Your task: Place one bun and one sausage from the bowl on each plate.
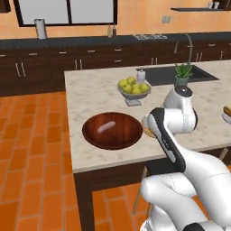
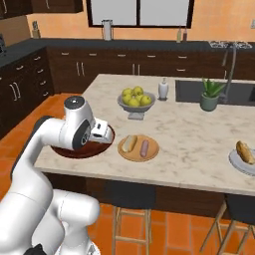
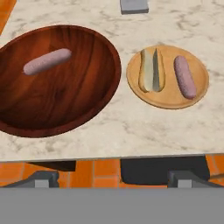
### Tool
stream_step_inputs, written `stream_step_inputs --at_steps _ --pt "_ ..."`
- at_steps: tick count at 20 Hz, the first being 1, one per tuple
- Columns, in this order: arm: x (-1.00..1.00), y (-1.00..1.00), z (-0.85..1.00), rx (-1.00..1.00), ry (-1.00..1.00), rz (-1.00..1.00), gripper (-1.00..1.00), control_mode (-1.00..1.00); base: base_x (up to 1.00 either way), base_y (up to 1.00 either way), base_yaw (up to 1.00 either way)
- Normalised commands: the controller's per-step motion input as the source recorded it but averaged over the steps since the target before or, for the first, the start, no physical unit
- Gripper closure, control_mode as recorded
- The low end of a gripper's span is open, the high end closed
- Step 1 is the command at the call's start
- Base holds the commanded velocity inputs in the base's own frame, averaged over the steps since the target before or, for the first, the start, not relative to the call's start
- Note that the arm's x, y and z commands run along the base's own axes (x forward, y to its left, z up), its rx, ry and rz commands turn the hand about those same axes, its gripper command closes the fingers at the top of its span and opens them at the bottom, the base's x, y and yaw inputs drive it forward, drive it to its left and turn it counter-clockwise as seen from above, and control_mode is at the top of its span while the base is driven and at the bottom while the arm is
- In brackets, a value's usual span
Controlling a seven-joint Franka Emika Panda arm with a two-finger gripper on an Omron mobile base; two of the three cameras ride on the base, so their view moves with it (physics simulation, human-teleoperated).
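You've got the gripper hanging above the counter's near edge, its fingers spread wide with nothing between them. Ahead of the fingers and toward the left-hand one sits the bowl, the big dark reddish-brown one, and one pinkish sausage lies inside it, well beyond the fingertips. Ahead and toward the right-hand finger is the orange-tan plate, just beside the bowl but not touching it. On that plate you have a split bun on the bowl side and a second sausage lying next to it, the two close but apart. From the right base view, the pale grey plate sits far off to the right along the marble counter, well away from the gripper, with a bun resting on it. Beyond both dishes stands the grey footed fruit bowl with yellow-green fruit.
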Motion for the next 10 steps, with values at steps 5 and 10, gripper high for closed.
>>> stream_step_inputs --at_steps 5,10 --pt "0.00 0.00 0.00 0.00 0.00 0.00 -1.00 1.00 0.33 0.57 0.00" --pt "0.00 0.00 0.00 0.00 0.00 0.00 -1.00 1.00 0.46 0.08 0.03"
